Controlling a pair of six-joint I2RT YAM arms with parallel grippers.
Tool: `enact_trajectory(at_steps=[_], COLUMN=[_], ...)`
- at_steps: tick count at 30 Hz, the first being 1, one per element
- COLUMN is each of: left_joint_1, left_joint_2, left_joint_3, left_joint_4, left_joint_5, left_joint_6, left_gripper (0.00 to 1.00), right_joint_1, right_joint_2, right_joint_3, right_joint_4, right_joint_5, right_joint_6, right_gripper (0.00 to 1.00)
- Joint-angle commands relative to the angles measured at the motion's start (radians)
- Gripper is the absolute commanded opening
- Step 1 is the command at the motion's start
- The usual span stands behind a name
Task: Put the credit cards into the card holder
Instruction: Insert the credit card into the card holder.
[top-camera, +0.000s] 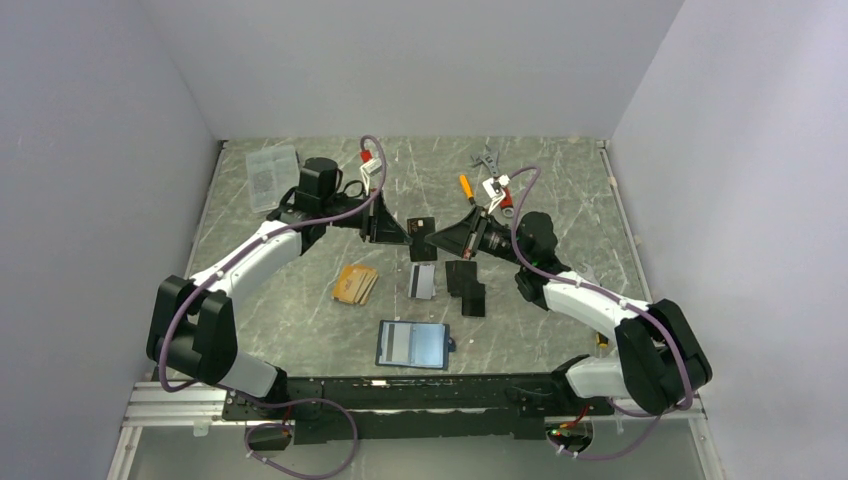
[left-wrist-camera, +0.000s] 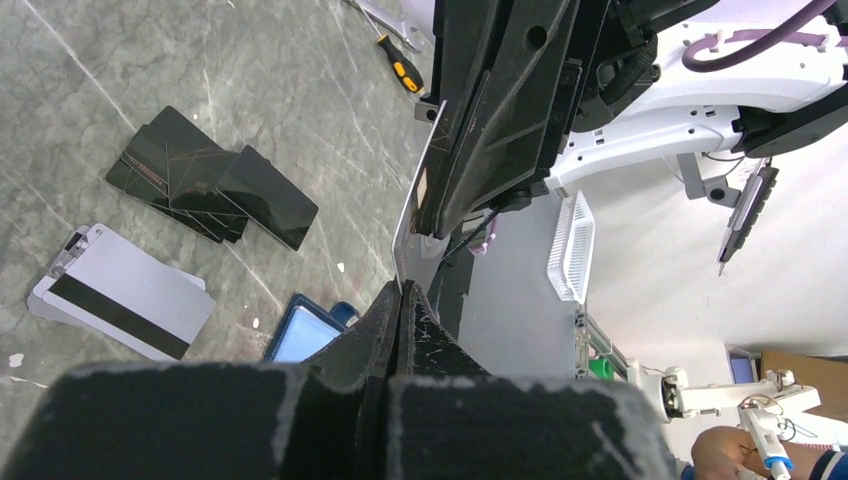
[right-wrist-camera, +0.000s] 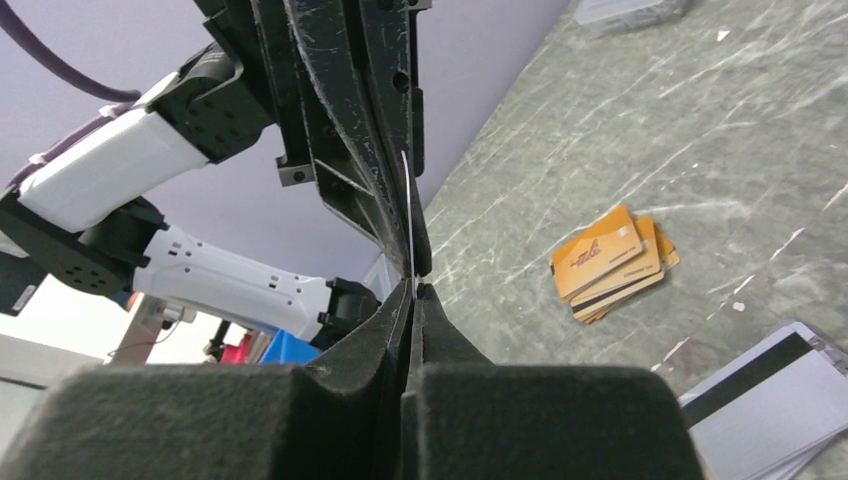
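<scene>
Currently aloft: one black card, raised off the surface, held edge-on between the two arms.
Left gripper: we note its jaws pressed together on the near end of that card's thin edge.
Right gripper: jaws likewise clamped on the same card from the opposite side; the two grippers almost meet tip to tip.
Card holder: lies open and flat close to the arm bases, pale inside facing up, well apart from the raised card.
Orange cards: small fanned stack, left of centre.
White card: black stripe up, on the surface under the raised card; in the left wrist view we see another pale card beneath it.
Black cards: overlapping pile just right of the white one.
Clear box: far left corner.
Screwdriver: orange handle, beyond the right gripper.
</scene>
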Motion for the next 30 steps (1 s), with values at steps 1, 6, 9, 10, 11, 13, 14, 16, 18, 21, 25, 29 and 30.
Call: enact_trajectory(at_steps=[1,6,9,10,11,13,14,16,18,21,25,29,30], left_joint_1=[-0.002,-0.011,-0.018,-0.022,-0.025,-0.039,-0.050,-0.074,-0.111,-0.185,-0.285,-0.371,-0.400], left_joint_2=[-0.024,-0.022,0.001,0.009,0.012,0.018,0.019,0.018,0.000,-0.054,-0.067,-0.063,-0.060], left_joint_3=[0.006,0.033,0.030,0.017,-0.002,-0.031,-0.037,-0.043,-0.061,-0.113,-0.160,-0.222,-0.235], left_joint_4=[-0.019,-0.189,-0.330,-0.372,-0.392,-0.433,-0.456,-0.497,-0.514,-0.503,-0.501,-0.481,-0.475], left_joint_5=[-0.004,-0.127,-0.182,-0.196,-0.213,-0.254,-0.284,-0.330,-0.385,-0.505,-0.666,-0.788,-0.814], left_joint_6=[0.044,0.199,0.366,0.420,0.486,0.619,0.673,0.771,0.857,0.982,1.112,1.195,1.209], left_gripper=[0.00,0.55,0.67,0.68,0.69,0.70,0.69,0.68,0.69,0.70,0.69,0.67,0.67], right_joint_1=[-0.002,0.002,0.039,0.060,0.079,0.122,0.145,0.183,0.217,0.252,0.260,0.259,0.260], right_joint_2=[-0.014,-0.068,-0.156,-0.195,-0.223,-0.255,-0.265,-0.285,-0.297,-0.303,-0.327,-0.345,-0.340], right_joint_3=[0.013,-0.011,-0.025,-0.031,-0.037,-0.048,-0.051,-0.067,-0.096,-0.127,-0.184,-0.205,-0.204], right_joint_4=[0.137,-0.033,-0.340,-0.439,-0.532,-0.689,-0.758,-0.867,-0.932,-1.009,-1.054,-1.085,-1.092], right_joint_5=[-0.039,-0.028,0.040,0.066,0.090,0.131,0.151,0.186,0.200,0.227,0.236,0.256,0.259], right_joint_6=[0.038,0.002,-0.108,-0.143,-0.170,-0.203,-0.214,-0.208,-0.191,-0.173,-0.146,-0.147,-0.151], right_gripper=[0.00,0.00,0.00,0.00,0.00,0.00,0.00,0.00,0.00,0.00,0.00,0.00,0.00])
